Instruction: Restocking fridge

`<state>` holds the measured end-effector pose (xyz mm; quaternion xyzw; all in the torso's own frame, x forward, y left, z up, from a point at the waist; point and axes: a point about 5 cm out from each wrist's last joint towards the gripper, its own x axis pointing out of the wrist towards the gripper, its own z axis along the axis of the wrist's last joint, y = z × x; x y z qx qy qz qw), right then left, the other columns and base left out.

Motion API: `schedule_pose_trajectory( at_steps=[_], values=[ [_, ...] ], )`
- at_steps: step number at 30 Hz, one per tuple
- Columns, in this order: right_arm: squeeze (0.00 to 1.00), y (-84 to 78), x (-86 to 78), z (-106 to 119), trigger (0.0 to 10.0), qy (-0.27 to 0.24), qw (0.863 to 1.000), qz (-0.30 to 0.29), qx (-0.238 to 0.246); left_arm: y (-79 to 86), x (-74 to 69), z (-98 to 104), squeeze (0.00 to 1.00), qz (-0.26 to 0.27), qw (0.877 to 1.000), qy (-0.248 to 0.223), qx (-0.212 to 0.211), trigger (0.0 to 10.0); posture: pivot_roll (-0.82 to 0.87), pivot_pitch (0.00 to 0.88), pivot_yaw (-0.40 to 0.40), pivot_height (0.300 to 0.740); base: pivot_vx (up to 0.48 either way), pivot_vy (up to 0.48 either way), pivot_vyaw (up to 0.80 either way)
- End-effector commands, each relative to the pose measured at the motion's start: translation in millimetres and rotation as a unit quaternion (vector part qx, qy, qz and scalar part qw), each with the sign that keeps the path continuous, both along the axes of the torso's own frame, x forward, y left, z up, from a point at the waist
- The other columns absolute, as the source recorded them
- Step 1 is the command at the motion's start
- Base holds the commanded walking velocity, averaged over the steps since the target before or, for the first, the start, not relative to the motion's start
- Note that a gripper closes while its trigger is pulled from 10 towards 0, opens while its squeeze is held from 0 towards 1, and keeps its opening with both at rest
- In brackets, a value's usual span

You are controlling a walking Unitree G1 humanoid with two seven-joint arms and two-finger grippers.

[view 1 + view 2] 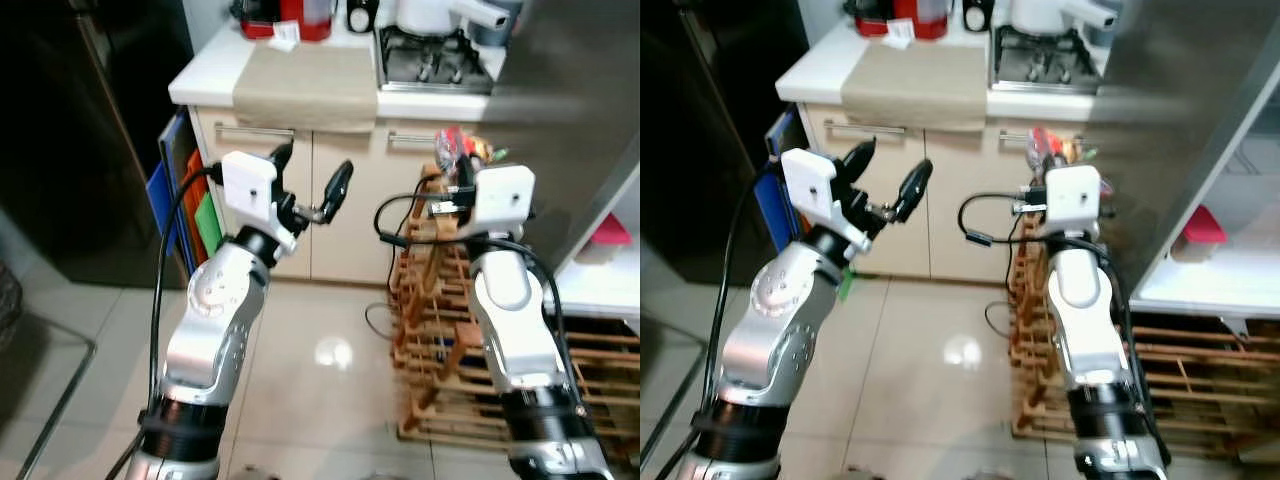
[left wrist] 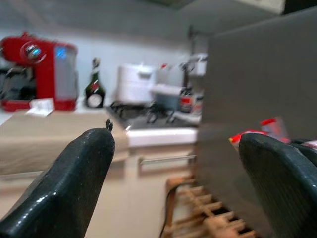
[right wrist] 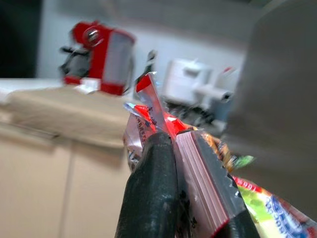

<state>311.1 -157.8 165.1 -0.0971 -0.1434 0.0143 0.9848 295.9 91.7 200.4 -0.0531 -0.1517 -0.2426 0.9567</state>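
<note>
My right gripper point(image 3: 173, 141) is shut on a crinkly red and multicoloured snack packet point(image 3: 150, 105), held up at chest height in front of the cabinet. In the head views the packet point(image 1: 455, 143) pokes out above the white wrist box, close to the edge of the grey fridge door point(image 1: 570, 120). That door stands open on the right, and a white fridge shelf point(image 1: 600, 285) with a red item point(image 1: 1202, 228) on it lies past it. My left gripper point(image 1: 314, 170) is raised to the same height, open, with nothing between its fingers point(image 2: 74, 188).
A wooden rack point(image 1: 440, 330) stands on the tiled floor under my right arm. Ahead is a cream cabinet whose counter point(image 1: 205, 75) bears a red coffee machine point(image 1: 285, 15) and a stove point(image 1: 430, 55). A tall dark unit point(image 1: 80, 130) is at left, with blue and green boards point(image 1: 175, 190) beside it.
</note>
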Motion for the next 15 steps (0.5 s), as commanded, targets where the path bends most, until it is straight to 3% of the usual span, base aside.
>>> schedule_pose_trajectory(
  at_steps=[1,4,15],
  values=[
    [0.05,0.4,-8.8,3.7,0.0,-0.006,1.0,0.02,0.001,3.5,2.2,1.4,0.0,0.006,1.0,-0.003,0.005,10.0,-0.01,0.0,0.019,0.74,0.0,0.0,0.0],
    [0.05,-5.4,-14.1,0.9,0.0,-0.003,1.0,0.01,0.0,3.7,3.7,1.1,0.0,0.004,1.0,-0.002,0.005,10.0,-0.02,0.0,0.024,0.74,0.0,0.0,0.0],
    [0.07,-4.6,-29.2,6.1,0.0,-0.017,1.0,0.019,0.009,0.9,8.5,1.3,0.0,-0.019,1.0,0.0,0.001,10.0,-0.06,0.0,0.061,0.74,0.0,0.0,-0.76]
  ],
)
